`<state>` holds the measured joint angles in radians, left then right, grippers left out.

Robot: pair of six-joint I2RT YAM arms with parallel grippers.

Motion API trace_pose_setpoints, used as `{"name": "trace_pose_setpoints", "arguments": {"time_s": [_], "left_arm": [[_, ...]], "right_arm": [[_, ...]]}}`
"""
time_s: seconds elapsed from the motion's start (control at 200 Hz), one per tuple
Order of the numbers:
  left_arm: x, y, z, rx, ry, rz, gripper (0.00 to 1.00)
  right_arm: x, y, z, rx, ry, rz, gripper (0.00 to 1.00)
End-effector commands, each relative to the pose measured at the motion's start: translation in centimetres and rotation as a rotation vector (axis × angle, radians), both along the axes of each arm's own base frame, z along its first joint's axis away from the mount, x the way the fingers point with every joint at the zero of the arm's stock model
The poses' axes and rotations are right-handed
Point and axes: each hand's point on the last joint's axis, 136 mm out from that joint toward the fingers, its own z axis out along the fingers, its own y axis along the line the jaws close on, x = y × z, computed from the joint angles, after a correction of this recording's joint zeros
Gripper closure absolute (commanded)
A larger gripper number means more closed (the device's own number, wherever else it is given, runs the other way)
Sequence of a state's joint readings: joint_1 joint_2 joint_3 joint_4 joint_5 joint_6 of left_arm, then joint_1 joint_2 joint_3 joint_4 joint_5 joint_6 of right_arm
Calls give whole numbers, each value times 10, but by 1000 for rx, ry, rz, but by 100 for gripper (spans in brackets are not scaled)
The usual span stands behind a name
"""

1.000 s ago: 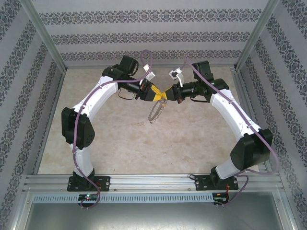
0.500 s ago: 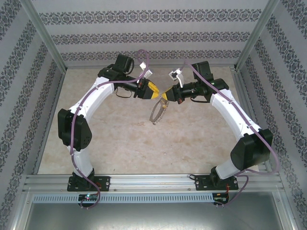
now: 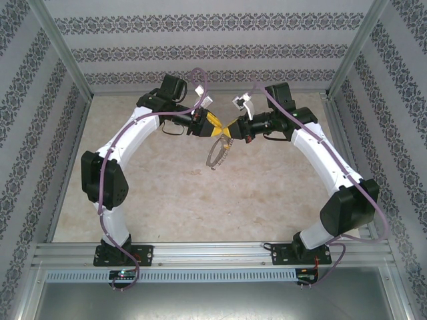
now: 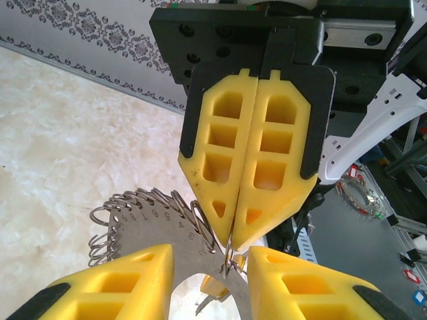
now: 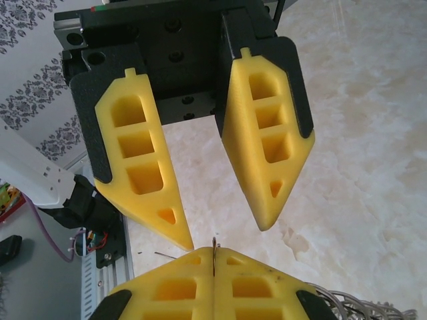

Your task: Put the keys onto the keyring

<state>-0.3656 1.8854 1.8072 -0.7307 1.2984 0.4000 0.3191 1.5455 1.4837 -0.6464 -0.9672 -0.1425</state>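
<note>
The keyring (image 4: 150,223) (image 3: 215,155), a thin silvery plate with stamped numbers and a fringe of wire loops, hangs in the air over the table; from above it dangles below the two grippers. My right gripper (image 4: 230,241) (image 5: 213,252) (image 3: 231,131) is shut, pinching one wire loop (image 4: 229,257) at the ring's rim. Facing it tip to tip, my left gripper (image 4: 212,253) (image 5: 227,235) (image 3: 215,128) is open, its yellow fingers standing either side of the ring's plate without pressing on it. A tiny key with a yellow-orange head (image 4: 215,285) dangles just behind the plate, near the pinched loop.
Beige stone-patterned tabletop (image 3: 173,193) lies below. Patterned walls and aluminium posts (image 3: 63,60) close in the back and sides. A metal rail (image 3: 213,253) carrying both arm bases runs along the near edge.
My left gripper's jaws have spread apart and the left arm has drawn slightly back to the left. The keyring stays hanging from the shut right gripper.
</note>
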Motion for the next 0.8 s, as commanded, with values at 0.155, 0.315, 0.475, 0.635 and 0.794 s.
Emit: {"name": "trace_pose_setpoints", "arguments": {"time_s": [0.155, 0.315, 0.475, 0.635, 0.794], "left_arm": [[-4, -6, 7, -24, -5, -42, 67], [-8, -8, 5, -21, 9, -60, 67], [-9, -9, 2, -18, 14, -67, 67], [-9, -9, -2, -5, 19, -64, 69], [-10, -9, -5, 1, 26, -66, 78]], "right_arm": [[0, 8, 15, 31, -55, 38, 100], [0, 9, 15, 32, -58, 40, 100], [1, 8, 14, 26, -59, 33, 100], [2, 8, 15, 24, -65, 28, 100], [4, 8, 15, 23, -65, 24, 100]]}}
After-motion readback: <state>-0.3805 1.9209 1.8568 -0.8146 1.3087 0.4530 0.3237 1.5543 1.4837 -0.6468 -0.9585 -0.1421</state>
